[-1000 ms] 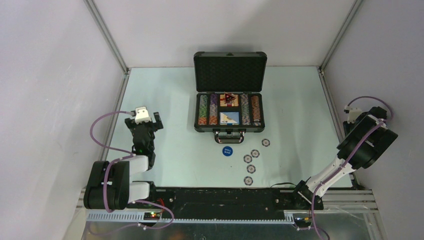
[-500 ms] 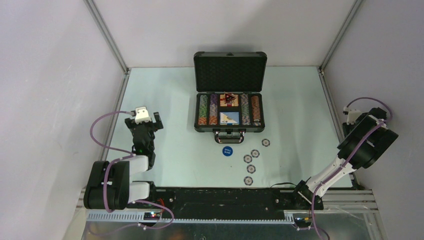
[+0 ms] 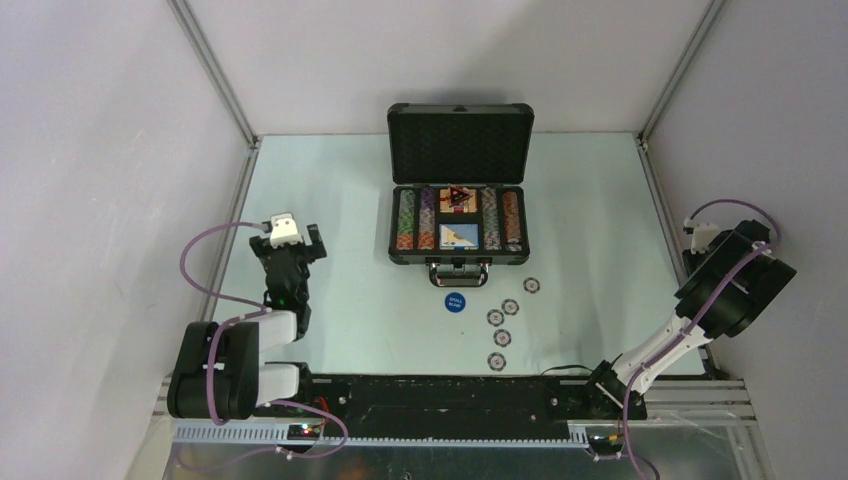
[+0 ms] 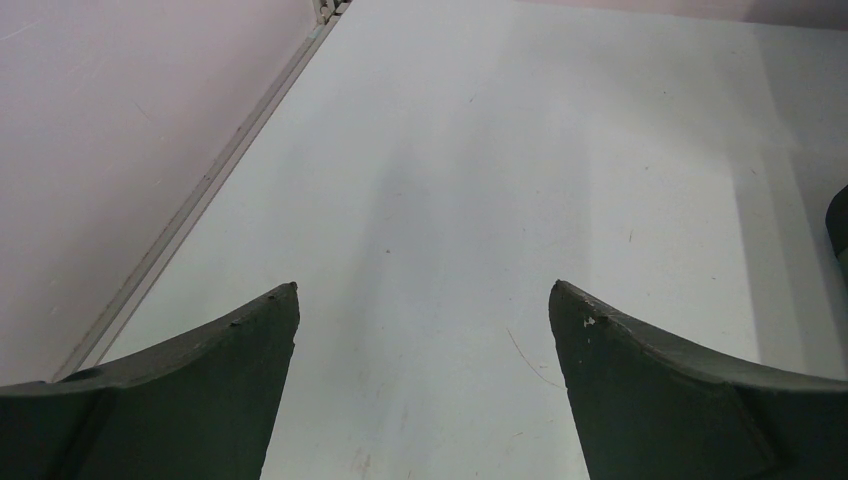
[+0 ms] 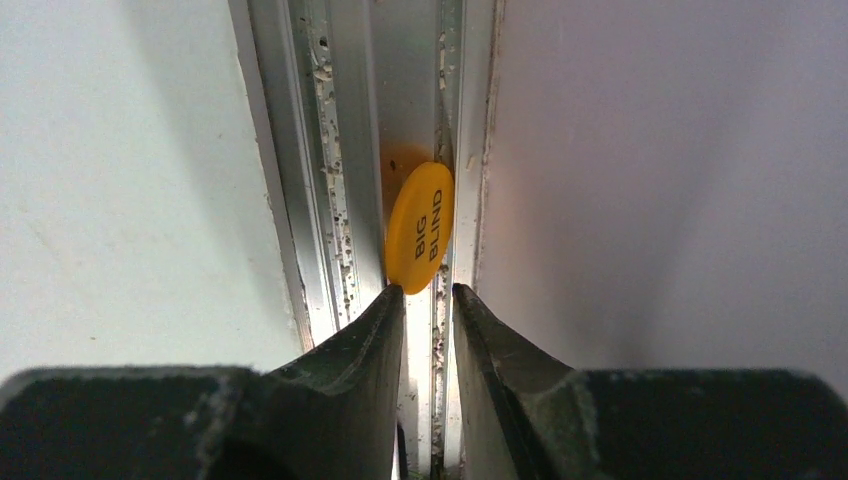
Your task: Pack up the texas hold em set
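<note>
The dark briefcase (image 3: 459, 146) lies open at the back centre, with rows of striped chips (image 3: 407, 220) and two card boxes (image 3: 457, 199) inside. In front of it, several loose chips (image 3: 502, 338) and a blue round button (image 3: 455, 302) lie on the table. An orange "BIG BLIND" button (image 5: 420, 228) stands on edge in the metal rail by the right wall. My right gripper (image 5: 428, 290) points at it, jaws narrowly apart, with the left fingertip at the button's lower rim and nothing between the fingers. My left gripper (image 4: 423, 290) is wide open over bare table at the left.
An aluminium rail (image 5: 330, 150) runs along the foot of the right wall (image 5: 660, 160), leaving my right gripper (image 3: 703, 238) little room. Another rail (image 4: 200, 195) borders the table near my left gripper (image 3: 290, 240). The briefcase handle (image 3: 458, 272) faces the arms.
My right wrist has edged slightly toward the right wall rail. The left arm and the things on the table have not moved.
</note>
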`<state>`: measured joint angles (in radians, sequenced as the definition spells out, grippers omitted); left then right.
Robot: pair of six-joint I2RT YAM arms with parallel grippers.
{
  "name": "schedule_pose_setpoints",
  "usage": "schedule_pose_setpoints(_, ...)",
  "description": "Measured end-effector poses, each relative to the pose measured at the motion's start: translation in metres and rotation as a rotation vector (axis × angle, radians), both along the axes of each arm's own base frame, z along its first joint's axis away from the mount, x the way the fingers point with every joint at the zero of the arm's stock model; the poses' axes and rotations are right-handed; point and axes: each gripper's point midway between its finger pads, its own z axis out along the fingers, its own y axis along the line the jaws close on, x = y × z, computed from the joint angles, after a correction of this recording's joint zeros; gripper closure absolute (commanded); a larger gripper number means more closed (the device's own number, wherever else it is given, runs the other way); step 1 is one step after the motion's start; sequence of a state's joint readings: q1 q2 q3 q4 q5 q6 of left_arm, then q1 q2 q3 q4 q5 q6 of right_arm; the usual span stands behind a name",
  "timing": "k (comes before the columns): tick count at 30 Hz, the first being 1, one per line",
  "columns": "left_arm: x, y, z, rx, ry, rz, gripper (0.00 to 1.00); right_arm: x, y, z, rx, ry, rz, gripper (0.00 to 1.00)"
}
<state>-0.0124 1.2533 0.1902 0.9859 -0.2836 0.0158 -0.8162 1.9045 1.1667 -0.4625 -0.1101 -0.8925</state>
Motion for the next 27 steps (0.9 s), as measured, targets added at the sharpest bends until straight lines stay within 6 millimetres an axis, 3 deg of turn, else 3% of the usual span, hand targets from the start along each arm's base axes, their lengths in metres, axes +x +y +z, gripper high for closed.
schedule_pose_setpoints(18, 0.0, 0.0, 0.0, 0.0, 0.0, 0.0, 0.0, 0.0019, -0.0036, -0.0056, -0.016, -0.037, -0.036, 0.72)
schedule_pose_setpoints(27, 0.0, 0.0, 0.0, 0.0, 0.0, 0.0, 0.0, -0.0029, -0.0016, 0.0016, -0.004, -0.087, -0.107, 0.74)
